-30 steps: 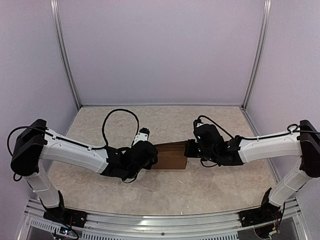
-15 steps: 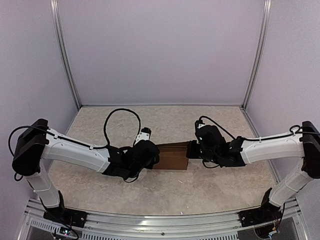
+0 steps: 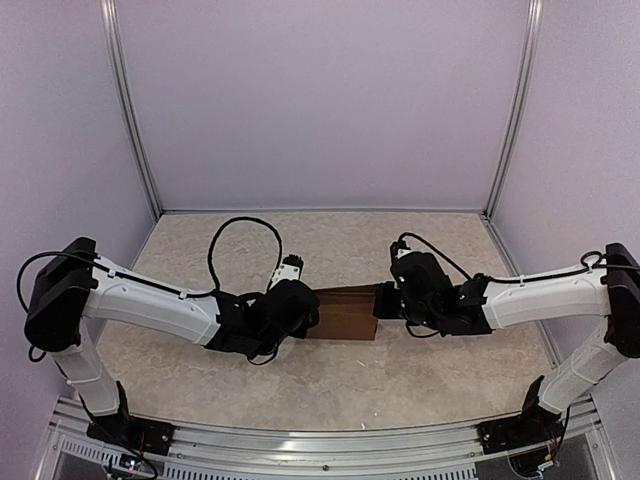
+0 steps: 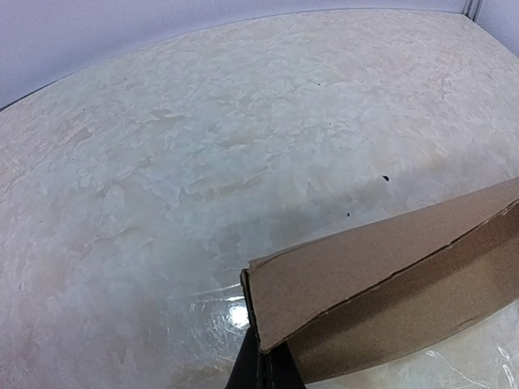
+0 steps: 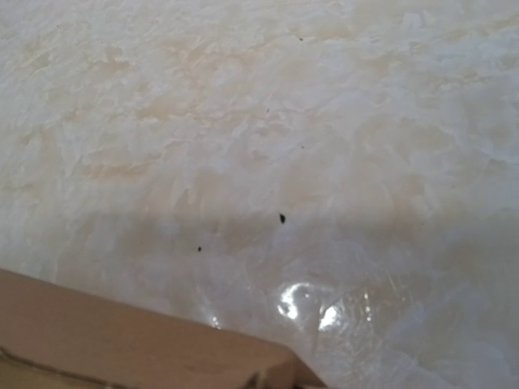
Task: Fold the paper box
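The paper box point(image 3: 345, 311) is plain brown cardboard, partly folded, in the middle of the table between my two arms. My left gripper point(image 3: 306, 309) is at its left end. In the left wrist view the dark fingers point(image 4: 263, 366) are pressed together on the bottom corner of the box point(image 4: 389, 275), whose top panel slopes over a lower wall. My right gripper point(image 3: 382, 300) is against the box's right end. In the right wrist view only a strip of the box point(image 5: 122, 340) shows at the bottom edge, and the fingers are out of frame.
The marbled tabletop point(image 3: 330, 380) is ringed by lilac walls and metal posts point(image 3: 135, 130) at the back corners. A black cable point(image 3: 240, 232) loops up from the left arm behind the box.
Both grippers and the box have shifted very slightly to the right. The grips look unchanged.
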You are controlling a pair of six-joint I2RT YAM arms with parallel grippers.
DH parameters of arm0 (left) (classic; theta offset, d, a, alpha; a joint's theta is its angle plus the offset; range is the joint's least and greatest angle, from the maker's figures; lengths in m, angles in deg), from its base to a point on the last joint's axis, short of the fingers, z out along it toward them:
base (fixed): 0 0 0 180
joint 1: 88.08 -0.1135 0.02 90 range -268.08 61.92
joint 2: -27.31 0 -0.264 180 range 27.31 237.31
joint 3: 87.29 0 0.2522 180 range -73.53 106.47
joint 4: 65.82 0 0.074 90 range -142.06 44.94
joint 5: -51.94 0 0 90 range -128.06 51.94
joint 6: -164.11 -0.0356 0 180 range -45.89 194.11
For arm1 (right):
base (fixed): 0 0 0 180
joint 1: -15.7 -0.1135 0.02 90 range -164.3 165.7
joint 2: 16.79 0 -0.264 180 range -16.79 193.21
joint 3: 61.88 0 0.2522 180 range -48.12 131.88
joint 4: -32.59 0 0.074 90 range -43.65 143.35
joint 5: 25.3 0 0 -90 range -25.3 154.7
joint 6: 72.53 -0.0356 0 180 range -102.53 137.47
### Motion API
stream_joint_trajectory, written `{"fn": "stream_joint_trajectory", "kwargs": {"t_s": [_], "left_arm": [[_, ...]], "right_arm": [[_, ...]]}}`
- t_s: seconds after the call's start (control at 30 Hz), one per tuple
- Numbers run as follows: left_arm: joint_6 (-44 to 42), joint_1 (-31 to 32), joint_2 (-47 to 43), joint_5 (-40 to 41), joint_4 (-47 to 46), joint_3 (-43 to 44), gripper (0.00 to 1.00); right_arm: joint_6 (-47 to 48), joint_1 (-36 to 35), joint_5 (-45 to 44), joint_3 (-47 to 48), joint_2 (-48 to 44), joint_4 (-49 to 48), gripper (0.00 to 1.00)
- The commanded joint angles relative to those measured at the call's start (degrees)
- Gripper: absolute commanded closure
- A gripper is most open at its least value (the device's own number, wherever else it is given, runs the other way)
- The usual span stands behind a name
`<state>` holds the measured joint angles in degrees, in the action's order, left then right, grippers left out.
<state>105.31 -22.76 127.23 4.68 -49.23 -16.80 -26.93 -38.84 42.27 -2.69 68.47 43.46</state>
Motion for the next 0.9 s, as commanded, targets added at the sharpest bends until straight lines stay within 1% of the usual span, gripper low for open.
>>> {"fn": "stream_joint_trajectory", "kwargs": {"t_s": [0.0, 0.6, 0.87], "left_arm": [[-0.5, 0.9, 2.6, -5.8, 4.6, -0.1, 1.0], [-0.3, 0.9, 2.6, -5.6, 4.8, -0.1, 1.0], [-0.2, 1.6, 2.4, -5.0, 5.2, 0.0, 1.0]], "right_arm": [[-0.1, -1.6, 2.2, -2.0, 1.8, 5.4, 1.0], [-0.2, -4.7, -0.9, -2.5, 4.4, 6.5, 1.0], [-1.4, -6.2, -1.5, -4.1, 5.9, 5.5, 1.0]]}}
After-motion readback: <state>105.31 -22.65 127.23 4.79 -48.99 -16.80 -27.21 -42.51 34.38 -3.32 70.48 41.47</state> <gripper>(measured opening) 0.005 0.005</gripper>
